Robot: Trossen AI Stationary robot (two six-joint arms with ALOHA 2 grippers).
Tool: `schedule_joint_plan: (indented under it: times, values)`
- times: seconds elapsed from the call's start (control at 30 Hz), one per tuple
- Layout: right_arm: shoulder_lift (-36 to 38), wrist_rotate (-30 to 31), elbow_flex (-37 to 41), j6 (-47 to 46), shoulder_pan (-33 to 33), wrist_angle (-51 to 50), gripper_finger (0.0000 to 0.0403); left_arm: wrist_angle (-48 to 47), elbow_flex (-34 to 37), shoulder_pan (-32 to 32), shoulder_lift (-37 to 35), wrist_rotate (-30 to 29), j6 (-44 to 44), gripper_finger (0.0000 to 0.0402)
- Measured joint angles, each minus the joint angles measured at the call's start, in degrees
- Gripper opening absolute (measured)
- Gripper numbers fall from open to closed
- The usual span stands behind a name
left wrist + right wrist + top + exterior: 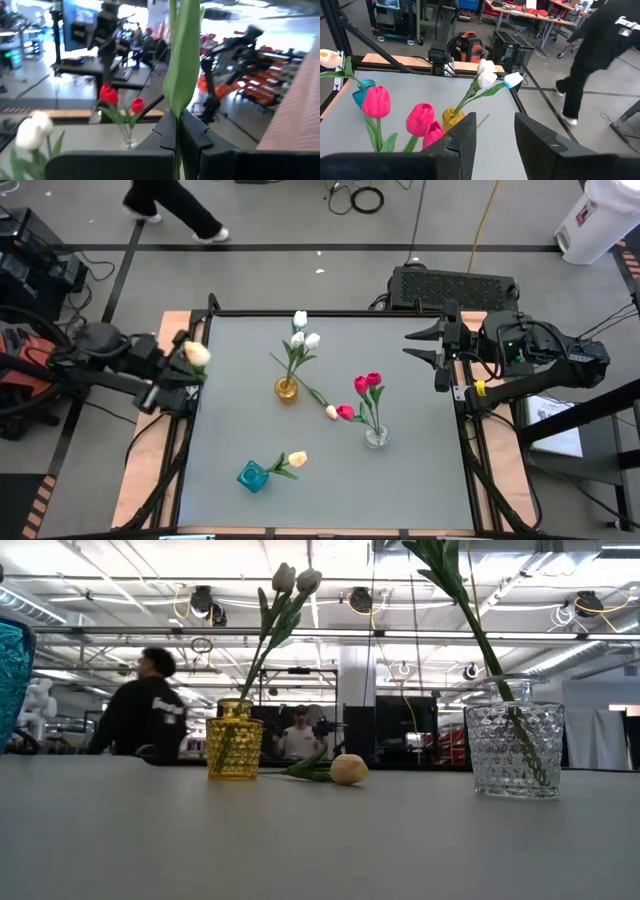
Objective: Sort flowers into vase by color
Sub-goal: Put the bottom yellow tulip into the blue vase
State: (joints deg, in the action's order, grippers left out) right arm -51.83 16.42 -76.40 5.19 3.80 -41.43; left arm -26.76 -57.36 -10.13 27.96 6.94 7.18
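On the grey counter (pixel 400 470) we see three small vases. The yellow vase (pixel 287 389) near the middle holds three white tulips (pixel 303 333). To its right, the clear glass vase (pixel 377 436) holds three red-pink tulips (pixel 367 383). The teal vase (pixel 253 476) near the front edge holds one pale yellow tulip (pixel 296 460). Between the yellow and clear vases, one pale yellow tulip lies loose on the counter.

At the counter's left edge, the left gripper (pixel 178 383) has its fingers clamped on the stem of another pale yellow tulip (pixel 196 353), held off the surface. The right gripper (pixel 432 350) waits at the right edge, fingers apart and empty.

We judge the sorting about two-thirds done: the carried tulip and the lying one are left.
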Motion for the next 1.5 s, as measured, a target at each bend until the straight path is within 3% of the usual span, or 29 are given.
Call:
schedule_joint_plan:
  times: [0.27,0.77,1.17,1.5]
  values:
    - [0.0,0.0,0.0,0.0,0.0,0.0,0.0125,3.7,3.4,0.0,-4.7,4.9,1.5,0.0005]
    - [0.0,0.0,0.0,0.0,0.0,0.0,0.0125,29.5,22.6,-0.1,-8.2,14.2,13.5,0.0005]
    - [0.0,0.0,0.0,0.0,0.0,0.0,0.0125,44.1,34.4,-2.4,-6.8,14.4,17.0,0.0005]
    - [0.0,0.0,0.0,0.0,0.0,0.0,0.0125,55.6,38.2,-4.0,0.0,14.1,17.6,0.0005]
